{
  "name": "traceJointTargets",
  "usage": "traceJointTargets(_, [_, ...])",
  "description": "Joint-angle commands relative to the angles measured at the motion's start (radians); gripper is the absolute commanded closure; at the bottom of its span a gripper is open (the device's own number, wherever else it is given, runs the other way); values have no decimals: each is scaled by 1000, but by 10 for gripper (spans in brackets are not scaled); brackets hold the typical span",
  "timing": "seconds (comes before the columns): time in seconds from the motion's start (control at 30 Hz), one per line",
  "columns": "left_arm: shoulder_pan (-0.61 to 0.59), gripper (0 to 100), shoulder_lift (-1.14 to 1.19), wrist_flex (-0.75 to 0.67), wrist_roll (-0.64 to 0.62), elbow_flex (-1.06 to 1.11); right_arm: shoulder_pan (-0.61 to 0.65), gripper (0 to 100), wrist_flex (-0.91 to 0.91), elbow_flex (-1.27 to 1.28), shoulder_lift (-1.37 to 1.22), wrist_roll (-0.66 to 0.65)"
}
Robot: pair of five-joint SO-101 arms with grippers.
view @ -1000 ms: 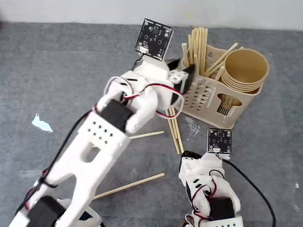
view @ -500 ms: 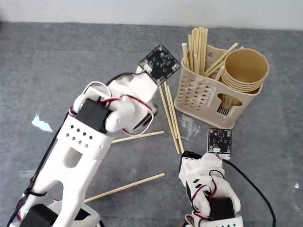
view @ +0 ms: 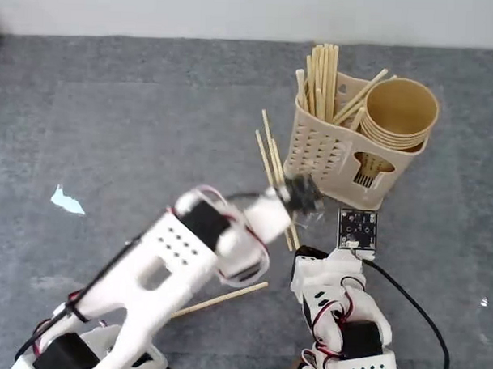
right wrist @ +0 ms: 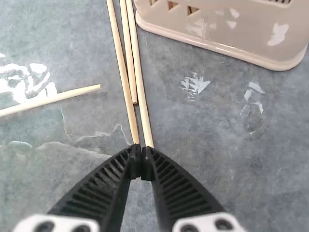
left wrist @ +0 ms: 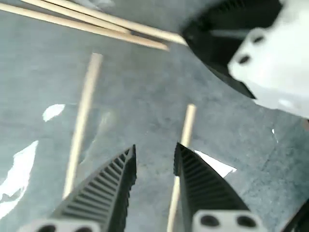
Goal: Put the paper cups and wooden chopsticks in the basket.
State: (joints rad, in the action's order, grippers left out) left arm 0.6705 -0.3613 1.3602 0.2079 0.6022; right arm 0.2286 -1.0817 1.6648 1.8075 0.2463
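The beige basket [view: 344,160] stands at the back right with nested paper cups [view: 401,113] and several upright chopsticks [view: 322,74] in it. Three loose chopsticks [view: 272,161] lie against its left side, and one more chopstick [view: 222,299] lies near the front. My left gripper [view: 299,193] is low over the mat in front of the basket. In the left wrist view the left gripper [left wrist: 153,154] is open with nothing in it, one chopstick [left wrist: 186,130] beside a finger and another chopstick [left wrist: 82,121] farther off. My right gripper [right wrist: 141,162] is shut at the near ends of the three chopsticks [right wrist: 128,72].
A pale paper scrap [view: 68,201] lies at the left of the grey mat. The right arm's body [left wrist: 251,48] sits close beside the left gripper. A single chopstick [right wrist: 48,99] and the basket's base [right wrist: 217,29] lie beyond the right gripper.
The left arm has swung away from the basket's rim, forward and down to the mat next to the right arm. The right arm has not moved.
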Motion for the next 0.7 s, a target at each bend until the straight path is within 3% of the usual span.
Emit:
traceJointTargets(0.0, [51, 869, -29, -150, 12, 140, -8, 990, 24, 5, 7, 5])
traceJointTargets(0.23, [104, 869, -28, -308, 8, 318, -8, 990, 24, 5, 7, 5])
traceJointTargets(0.67, [95, 869, -28, -397, 6, 349, -8, 990, 24, 5, 7, 5])
